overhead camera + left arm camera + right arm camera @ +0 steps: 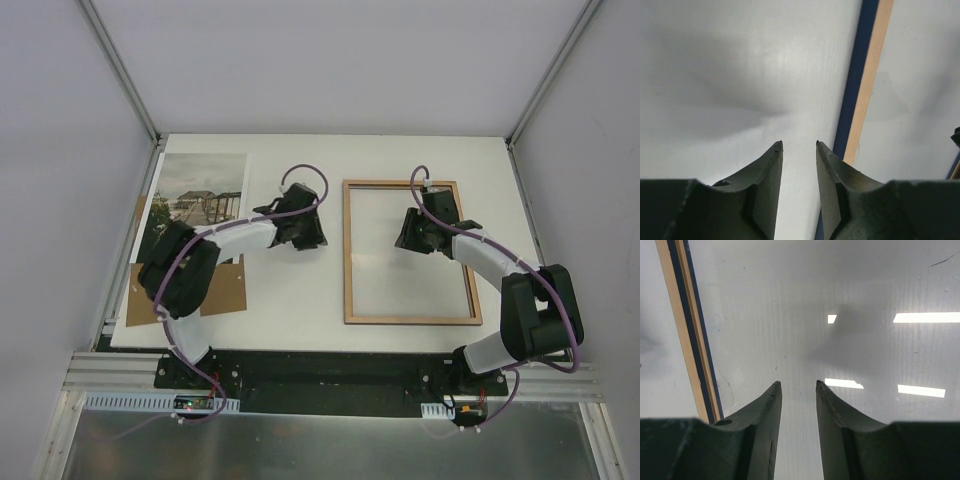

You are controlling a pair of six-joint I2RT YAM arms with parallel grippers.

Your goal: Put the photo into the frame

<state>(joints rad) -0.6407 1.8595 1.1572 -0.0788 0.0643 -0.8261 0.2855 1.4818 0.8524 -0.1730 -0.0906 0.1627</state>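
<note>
The frame (348, 250) lies flat on the white table, centre right, wood-coloured back up, with its clear pane inside. The photo (200, 195) of a boardwalk lies flat at the back left, apart from the frame. My left gripper (311, 242) hovers open and empty just left of the frame's left rail; in the left wrist view its jaws (799, 145) stand apart over bare table, with the frame's navy and wood edge (862, 90) to the right. My right gripper (407, 241) is open and empty over the pane (805, 315), with a frame rail (687, 330) to its left.
A plain brown backing board (230, 290) lies at the front left, partly under my left arm. Grey walls with metal posts enclose the table on three sides. Ceiling lights reflect in the pane (925, 317).
</note>
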